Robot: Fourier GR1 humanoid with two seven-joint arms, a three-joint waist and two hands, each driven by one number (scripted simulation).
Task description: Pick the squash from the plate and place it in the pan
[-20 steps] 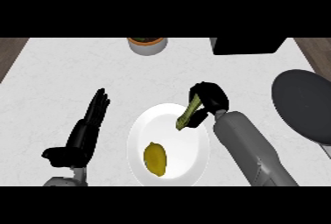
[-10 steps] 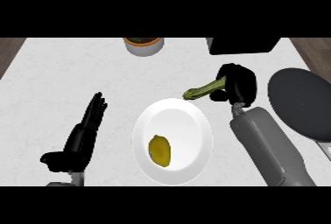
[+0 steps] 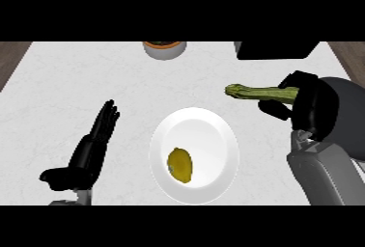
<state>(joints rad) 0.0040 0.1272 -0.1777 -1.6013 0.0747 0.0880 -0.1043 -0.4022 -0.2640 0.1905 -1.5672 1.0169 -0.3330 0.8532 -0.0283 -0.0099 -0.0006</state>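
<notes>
A pale, marbled surface (image 3: 85, 77) fills the view, with a strip of brown wood showing at its far left and right corners. The squash (image 3: 260, 92), a long green one with a paler stem end pointing left, lies level in the air above the surface, between the white plate (image 3: 214, 130) and the dark pan (image 3: 351, 116) at the right edge. The right robot hand (image 3: 310, 108) has its fingers and thumb curled round the squash's right end, hiding that end; most of the pan is covered by this hand and its grey forearm. On the plate, toward its near side, sits a small yellow lemon (image 3: 179, 165). The left robot hand (image 3: 89, 152) rests well to the left of the plate, fingers straight and together, holding nothing. At the far edge stand a round plant pot with an orange rim (image 3: 164, 48) and a black box-like object (image 3: 276, 49).
</notes>
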